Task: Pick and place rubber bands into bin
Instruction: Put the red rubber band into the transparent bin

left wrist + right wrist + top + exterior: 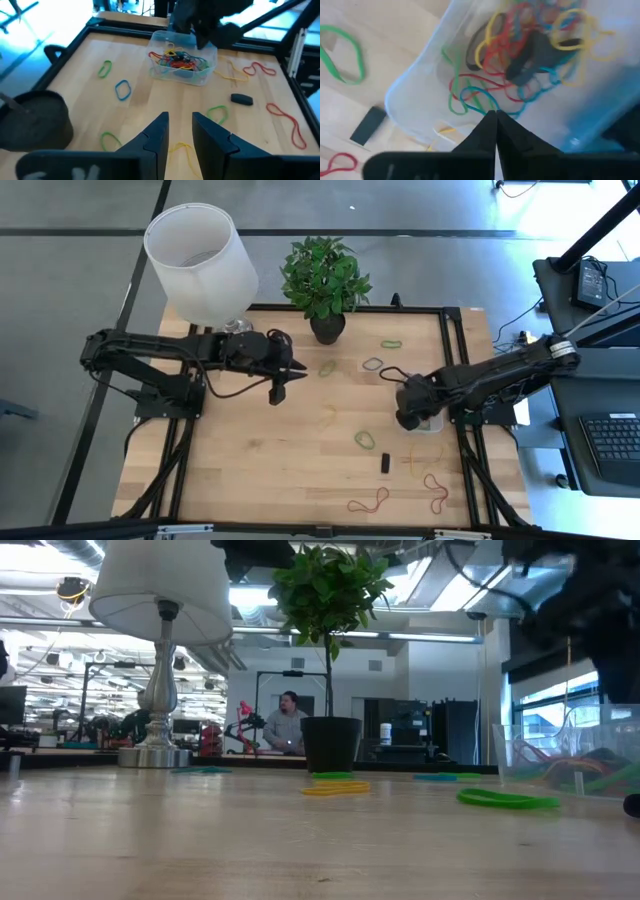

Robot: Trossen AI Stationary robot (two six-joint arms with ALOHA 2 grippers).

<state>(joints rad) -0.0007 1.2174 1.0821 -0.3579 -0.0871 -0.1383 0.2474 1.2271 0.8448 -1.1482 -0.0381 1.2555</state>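
The bin (182,65), a clear tray near the desk's right edge, already holds a tangle of red, yellow, blue and green rubber bands (520,55). More bands lie loose on the desk (260,470): a green loop (365,440) just left of the bin, a green band (391,343) and a blue one (372,364) toward the far edge near the plant pot (327,328), and red loops (368,500) with an orange one along the near edge. A small black block (385,463) lies between the bin and the near edge.

The right gripper (495,127) hangs directly over the bin, its fingers pressed together with nothing visible between them; the banded pile sits just beyond the tips. Judged from this, the step in hand is the end of a drop into the bin. The next move calls for lifting clear of the bin wall and travelling to a loose band, the nearby orange one being the closest.

The left gripper (179,135) waits above the desk's centre-left, below the lamp (200,265), fingers (155,137) slightly apart and empty, pointing toward the bin
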